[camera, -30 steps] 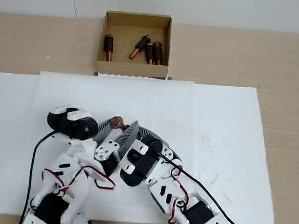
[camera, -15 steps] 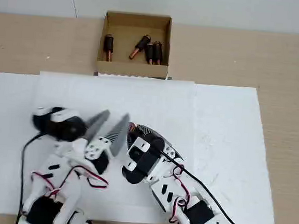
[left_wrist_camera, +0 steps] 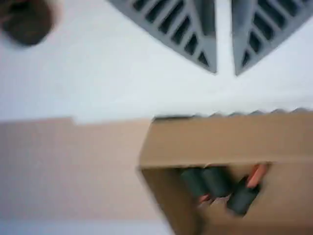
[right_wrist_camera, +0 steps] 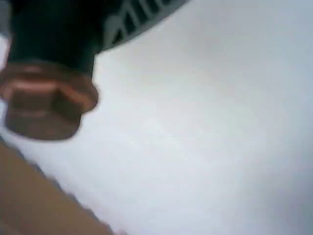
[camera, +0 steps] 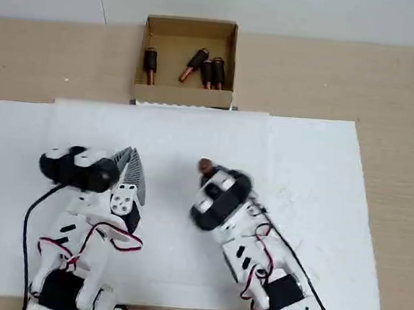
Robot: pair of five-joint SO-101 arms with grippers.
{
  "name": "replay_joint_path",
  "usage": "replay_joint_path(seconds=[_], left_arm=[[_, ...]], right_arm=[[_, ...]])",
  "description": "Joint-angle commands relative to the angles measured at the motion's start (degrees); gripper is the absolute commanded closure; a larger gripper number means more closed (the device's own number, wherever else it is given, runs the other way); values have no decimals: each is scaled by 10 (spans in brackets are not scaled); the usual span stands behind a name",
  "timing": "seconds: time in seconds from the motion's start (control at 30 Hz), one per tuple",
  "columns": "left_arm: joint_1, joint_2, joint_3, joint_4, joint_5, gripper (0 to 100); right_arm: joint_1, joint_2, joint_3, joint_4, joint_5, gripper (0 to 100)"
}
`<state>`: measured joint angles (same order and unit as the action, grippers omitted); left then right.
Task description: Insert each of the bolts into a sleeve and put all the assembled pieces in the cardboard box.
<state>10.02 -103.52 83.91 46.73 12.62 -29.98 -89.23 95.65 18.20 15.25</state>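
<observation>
The left gripper (left_wrist_camera: 225, 69), slightly parted and empty, hangs over the white sheet (camera: 314, 179) near its left edge. Four assembled pieces (camera: 202, 66) lie in the cardboard box (camera: 185, 95) at the worktop's (camera: 344, 80) far edge. The right gripper (camera: 209, 174), mid-sheet, is clamped on a fifth piece (camera: 205, 166), apparently the last to be boxed.

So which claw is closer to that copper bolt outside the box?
The right gripper: it is shut on the bolt, over the white sheet. The left gripper sits off to the side, apart from it, open and empty.
</observation>
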Motion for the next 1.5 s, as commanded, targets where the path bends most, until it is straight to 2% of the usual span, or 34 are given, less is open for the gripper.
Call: replay_joint_path(seconds=[0.0, 0.2, 0.4, 0.6, 0.93, 1.27, 1.47], left_arm=[[-31, -5, 34, -3, -60, 994], [-69, -5, 85, 0, -114, 994], [-69, -5, 124, 1, -145, 994], [-66, -6, 124, 47, -145, 994], [-68, -6, 124, 47, -143, 994], [-108, -6, 124, 45, -92, 994], [-109, -6, 124, 45, -91, 994]], right_arm=[[56, -5, -47, 44, -63, 996], [108, 0, -157, 178, -183, 996], [109, 51, -265, 237, -201, 996], [109, 255, -424, 234, -202, 996], [109, 591, -699, 194, -197, 996], [109, 883, -971, 189, -82, 996], [106, 1029, -1125, 189, 11, 996]])
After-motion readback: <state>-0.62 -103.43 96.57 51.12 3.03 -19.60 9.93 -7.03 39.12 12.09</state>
